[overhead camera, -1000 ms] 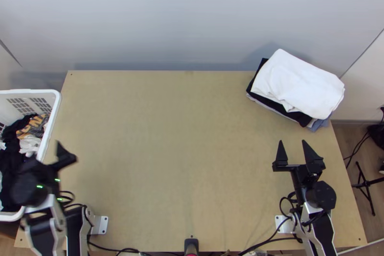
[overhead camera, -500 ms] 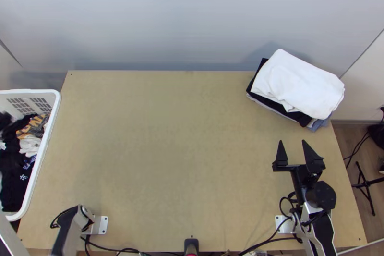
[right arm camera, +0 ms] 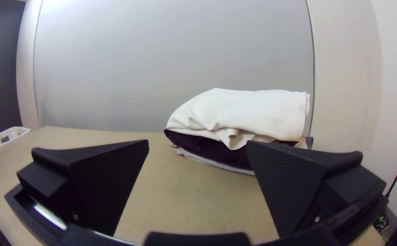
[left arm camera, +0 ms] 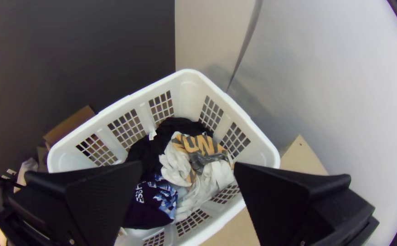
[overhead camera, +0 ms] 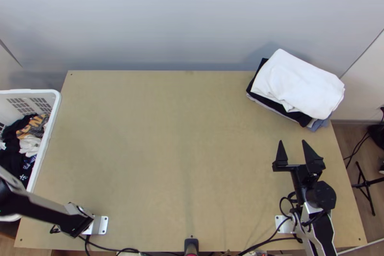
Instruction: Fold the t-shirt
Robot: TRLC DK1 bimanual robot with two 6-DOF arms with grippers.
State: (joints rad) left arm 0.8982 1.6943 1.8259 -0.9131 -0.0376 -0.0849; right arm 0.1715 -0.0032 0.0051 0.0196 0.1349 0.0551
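Note:
My right gripper (overhead camera: 292,142) stands open over the table's right side in the top view, near a stack of folded cloths; between its fingers in the right wrist view (right arm camera: 198,143) there is nothing. My left gripper (left arm camera: 188,165) is open and empty above a white basket (left arm camera: 253,132). Clothes lie bunched in the basket: a dark garment with blue print (left arm camera: 150,205), a white and grey one with orange lettering (left arm camera: 200,143), and black cloth (left arm camera: 180,125). I cannot tell which of these is a t-shirt. A folded white cloth (overhead camera: 297,83) tops the stack.
The wooden table (overhead camera: 168,150) has a wall along its far edge. Under the white cloth lie black (right arm camera: 216,150) and pale folded cloths at the far right corner. The basket (overhead camera: 52,116) stands against the table's left edge. Cables run along the near edge.
The left arm has swung leftward from the table's left edge, out over the basket, and its link now crosses the top view's lower left corner. The right arm has stayed still.

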